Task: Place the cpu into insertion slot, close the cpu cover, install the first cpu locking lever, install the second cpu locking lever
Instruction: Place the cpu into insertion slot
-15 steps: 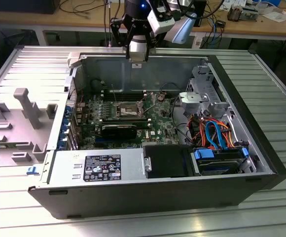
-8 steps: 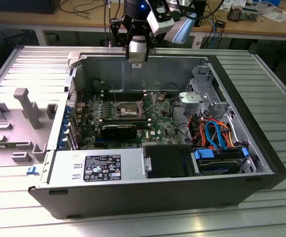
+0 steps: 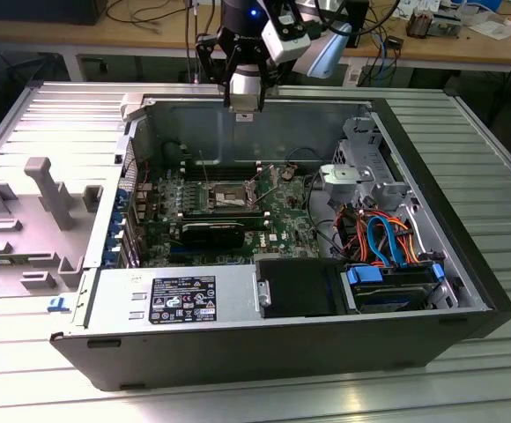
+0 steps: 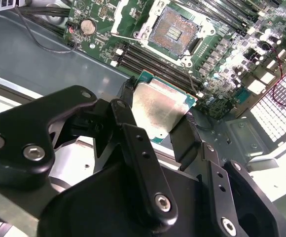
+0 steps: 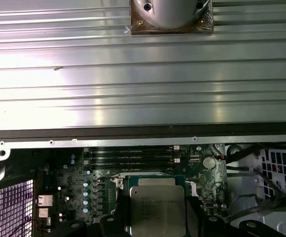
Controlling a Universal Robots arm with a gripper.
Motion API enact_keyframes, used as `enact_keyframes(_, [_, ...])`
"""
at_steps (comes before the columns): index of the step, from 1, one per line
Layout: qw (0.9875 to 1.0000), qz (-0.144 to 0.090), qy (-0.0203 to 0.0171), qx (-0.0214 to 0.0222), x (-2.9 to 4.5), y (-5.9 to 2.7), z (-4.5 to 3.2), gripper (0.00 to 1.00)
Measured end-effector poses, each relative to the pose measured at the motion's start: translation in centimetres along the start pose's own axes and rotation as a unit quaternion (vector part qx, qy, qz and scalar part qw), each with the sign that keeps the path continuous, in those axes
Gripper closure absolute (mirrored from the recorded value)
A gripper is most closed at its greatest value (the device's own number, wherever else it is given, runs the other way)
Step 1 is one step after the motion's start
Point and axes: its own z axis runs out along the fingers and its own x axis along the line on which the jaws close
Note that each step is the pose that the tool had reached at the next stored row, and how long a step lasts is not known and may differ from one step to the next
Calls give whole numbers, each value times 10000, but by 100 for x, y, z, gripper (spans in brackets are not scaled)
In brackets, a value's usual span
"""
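Scene: open PC case point(image 3: 472, 291) lying on its side on a ribbed metal table point(image 3: 467, 132), green motherboard point(image 3: 284, 217) facing up.
Tool: black 2-finger gripper point(image 3: 243, 102) at 12 o'clock in the exterior view, hanging over the case's far wall, above the board.
Grip: clenched on the cpu point(image 4: 159, 106), w/ one finger on each of two opposite edges.
Chip: cpu held in the air, clear of the board; silvery top faces the camera in both wrist views, green edge visible along one side.
Socket: insertion slot point(image 3: 229, 196) near ctr of the exterior view, at 6 o'clock from the gripper and well apart from it. Its dark pin field lies bare in the second wrist view.
Nearby: long black memory slots point(image 4: 148, 58) just beside the insertion slot.
Other: silver power supply point(image 3: 176, 300) at 7 o'clock, orange and blue cables point(image 3: 381, 238) at 4 o'clock, grey plastic fixture point(image 3: 46, 189) on the table at 9 o'clock, all in the exterior view.
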Motion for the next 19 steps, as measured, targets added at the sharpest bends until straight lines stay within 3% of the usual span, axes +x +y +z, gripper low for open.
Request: enact_keyframes(19, [10000, 0, 0, 0, 19, -11, 35, 45])
